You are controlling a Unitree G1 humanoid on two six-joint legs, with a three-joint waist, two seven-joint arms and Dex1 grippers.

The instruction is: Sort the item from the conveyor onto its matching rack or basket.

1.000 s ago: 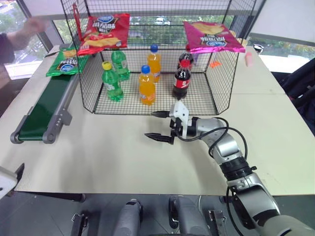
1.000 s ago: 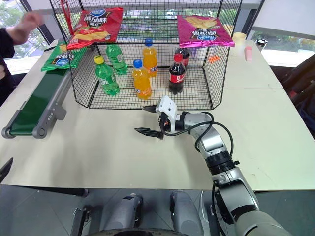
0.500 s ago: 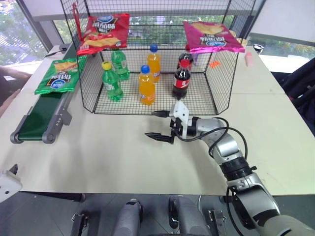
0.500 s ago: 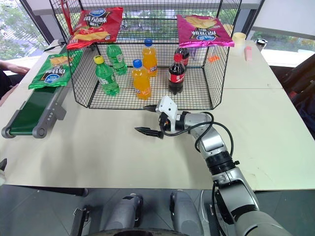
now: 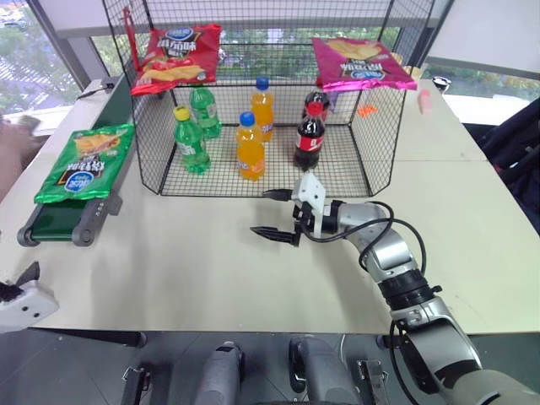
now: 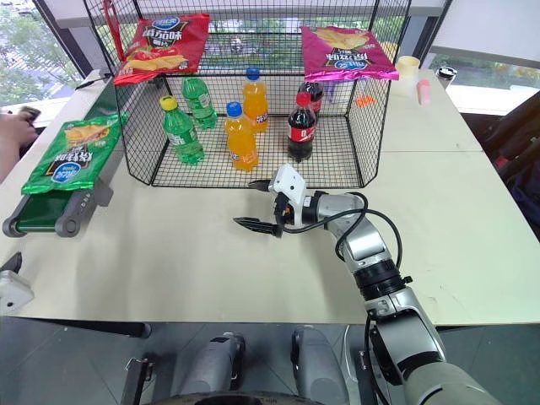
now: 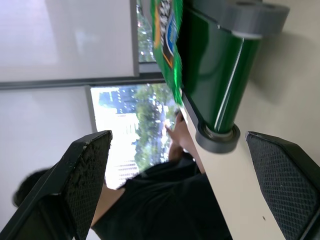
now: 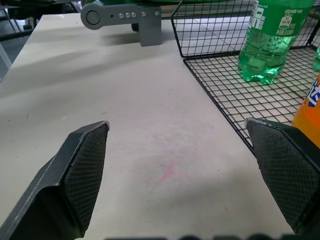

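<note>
Bag (image 5: 84,164) has ridden down to the conveyor's (image 5: 57,221) near end, well off to the side of the right claw (image 5: 276,214), which hangs wide open and empty. Left wrist view: left claw (image 7: 182,185) gaping, empty, belt end just ahead, so grab's next, then the cage top shelf (image 5: 270,34).

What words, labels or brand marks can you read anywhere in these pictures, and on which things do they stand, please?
No text here reads with certainty.
Green crisp bag: blue round logo, its lettering too small to read.
Red bag and pink bag: the same kind of logo and large lettering, blurred.
Green bottle: white label with print too small to read.
Orange bottle: part of a blue letter, not readable.
Cola bottle: red label, unreadable.
</note>
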